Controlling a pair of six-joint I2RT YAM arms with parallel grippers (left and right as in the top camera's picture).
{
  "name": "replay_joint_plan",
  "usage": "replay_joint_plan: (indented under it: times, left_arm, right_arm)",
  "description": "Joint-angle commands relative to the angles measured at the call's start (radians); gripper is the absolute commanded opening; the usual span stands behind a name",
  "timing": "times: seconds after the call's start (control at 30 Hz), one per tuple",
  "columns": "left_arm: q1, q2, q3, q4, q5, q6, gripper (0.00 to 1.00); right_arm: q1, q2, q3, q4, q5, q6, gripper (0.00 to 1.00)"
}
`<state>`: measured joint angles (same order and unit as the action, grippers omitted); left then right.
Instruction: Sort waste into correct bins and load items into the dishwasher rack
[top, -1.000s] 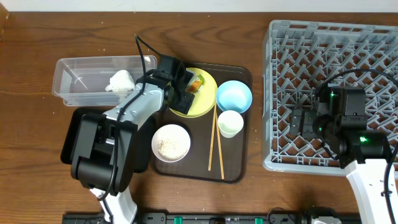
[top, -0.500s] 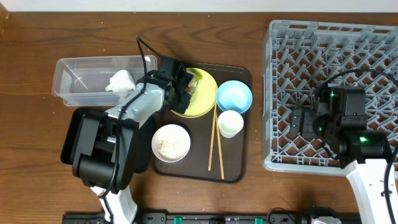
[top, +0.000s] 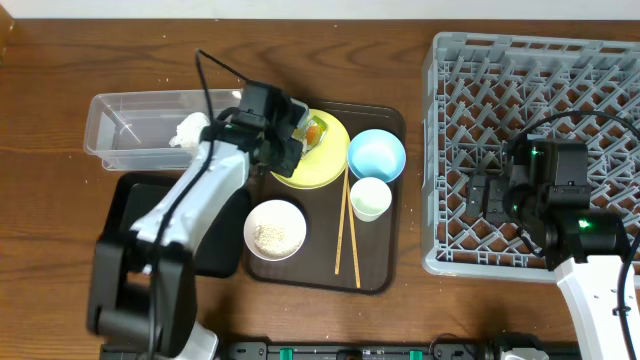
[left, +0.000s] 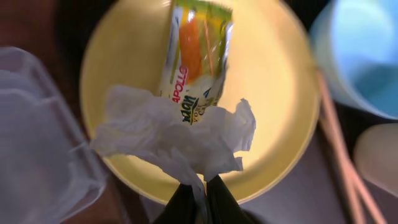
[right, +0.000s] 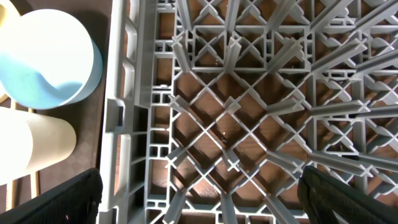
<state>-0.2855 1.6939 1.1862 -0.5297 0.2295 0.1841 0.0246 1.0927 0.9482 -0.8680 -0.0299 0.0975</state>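
My left gripper (left: 204, 186) is shut on a corner of a crumpled white napkin (left: 174, 130), which hangs over the yellow plate (left: 273, 112). A yellow-orange-green wrapper (left: 196, 56) lies on that plate just beyond the napkin. From overhead, the left gripper (top: 283, 138) is at the plate's (top: 325, 165) left edge, beside the wrapper (top: 315, 132). Another white paper lump (top: 193, 130) sits in the clear tub (top: 130, 110). My right gripper (top: 488, 190) stands open over the grey dishwasher rack (top: 540, 60), with nothing between its fingers (right: 62, 199).
The brown tray (top: 380, 270) holds a blue bowl (top: 376, 155), a pale cup (top: 370, 198), chopsticks (top: 343, 230) and a white bowl with rice scraps (top: 275, 228). The black tray (top: 115, 200) lies under my left arm, below the tub.
My left gripper has shut on the napkin on the plate and risen slightly. The right arm has not moved.
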Motion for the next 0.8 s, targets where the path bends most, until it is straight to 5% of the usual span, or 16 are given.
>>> replay_joint_plan:
  times: [0.0, 0.23, 0.67, 0.77]
  left_arm:
    - [-0.001, -0.058, 0.009, -0.018, -0.020, -0.010, 0.09]
    - [0.027, -0.158, 0.009, -0.019, -0.140, -0.010, 0.10]
    - [0.258, -0.196, 0.009, 0.026, -0.140, -0.018, 0.11]
    - [0.259, -0.196, 0.009, 0.035, -0.072, -0.017, 0.36]
  right_arm:
    - [0.009, -0.011, 0.020, -0.001, -0.004, -0.005, 0.99]
    - [0.009, -0.011, 0.020, -0.001, -0.004, -0.005, 0.99]
    - [0.009, -0.011, 0.020, 0.000, -0.004, -0.006, 0.99]
    - [0.009, -0.011, 0.020, 0.000, -0.004, -0.006, 0.99]
